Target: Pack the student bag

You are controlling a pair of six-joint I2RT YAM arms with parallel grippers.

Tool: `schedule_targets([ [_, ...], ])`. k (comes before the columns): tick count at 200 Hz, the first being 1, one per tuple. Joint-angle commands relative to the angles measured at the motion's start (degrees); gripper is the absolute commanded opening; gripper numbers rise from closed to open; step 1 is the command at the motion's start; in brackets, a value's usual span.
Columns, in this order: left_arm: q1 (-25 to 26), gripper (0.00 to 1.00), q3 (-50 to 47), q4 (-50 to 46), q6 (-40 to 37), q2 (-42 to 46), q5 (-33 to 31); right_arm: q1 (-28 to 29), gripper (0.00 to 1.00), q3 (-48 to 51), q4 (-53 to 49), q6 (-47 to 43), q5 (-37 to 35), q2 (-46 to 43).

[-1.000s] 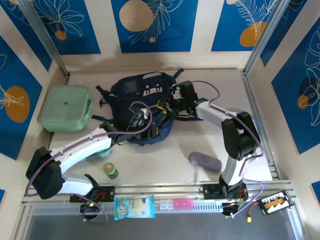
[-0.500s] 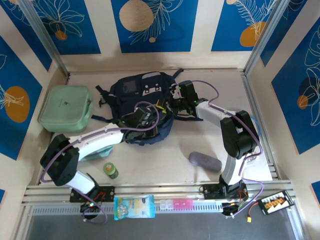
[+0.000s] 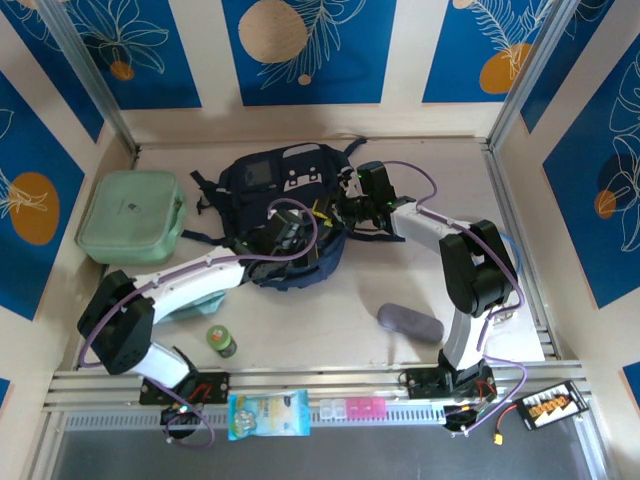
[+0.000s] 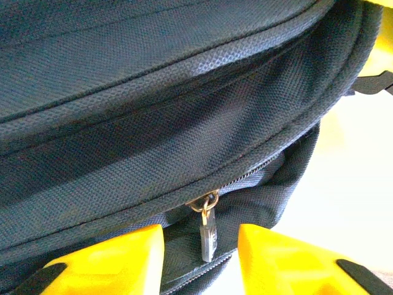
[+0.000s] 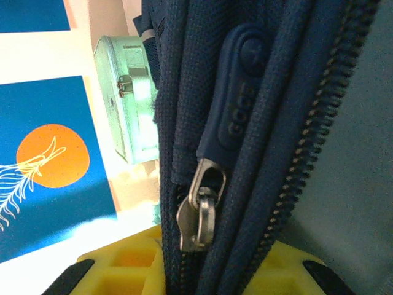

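When looking down from above, find the student bag lying flat near the back middle of the table, with its small grey patch facing up. See the mint green case to its left, close by but not touching.

Over the near part of the bag, spot the left gripper. Up close from the left wrist, see two yellow fingers standing apart. Look for a little metal zip pull hanging in the gap and touching neither one.

At the bag's right side, find the right gripper. From the right wrist, see yellow fingers squeezed on a fold of dark blue cloth, right beside the zip teeth. Just above them, spot a silver zip slider.

Nearer the front edge, well away from the bag, find a green jar and a grey pouch.
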State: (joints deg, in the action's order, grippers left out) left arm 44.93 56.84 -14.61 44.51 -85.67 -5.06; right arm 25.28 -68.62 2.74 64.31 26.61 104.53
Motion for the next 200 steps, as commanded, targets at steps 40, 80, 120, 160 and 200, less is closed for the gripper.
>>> schedule_targets([
  [40, 0.1, 0.28, 2.2, 0.7, 0.4, -3.7, -2.4, 0.2, 0.21, -1.1, 0.1, -1.7, 5.9, 0.2],
  [80, 0.1, 0.06, 1.2, -3.0, 2.8, -2.1, -5.5, -0.9, 0.18, 0.8, 2.6, 0.1, 5.6, -0.2],
  [120, -1.8, 0.0, -1.2, -6.3, 0.5, 2.2, -2.0, -2.2, 0.14, 2.3, 3.4, -1.6, 2.5, -1.4],
  [160, -7.4, 0.0, -5.2, -11.6, -4.6, 7.3, 3.0, -4.5, 0.13, 3.7, 2.2, -3.8, -1.3, -2.6],
  [200, -11.4, 0.0, -6.3, -10.7, -14.2, 8.9, 8.3, -7.4, 0.1, 8.7, 2.7, -2.9, -5.9, -6.7],
])
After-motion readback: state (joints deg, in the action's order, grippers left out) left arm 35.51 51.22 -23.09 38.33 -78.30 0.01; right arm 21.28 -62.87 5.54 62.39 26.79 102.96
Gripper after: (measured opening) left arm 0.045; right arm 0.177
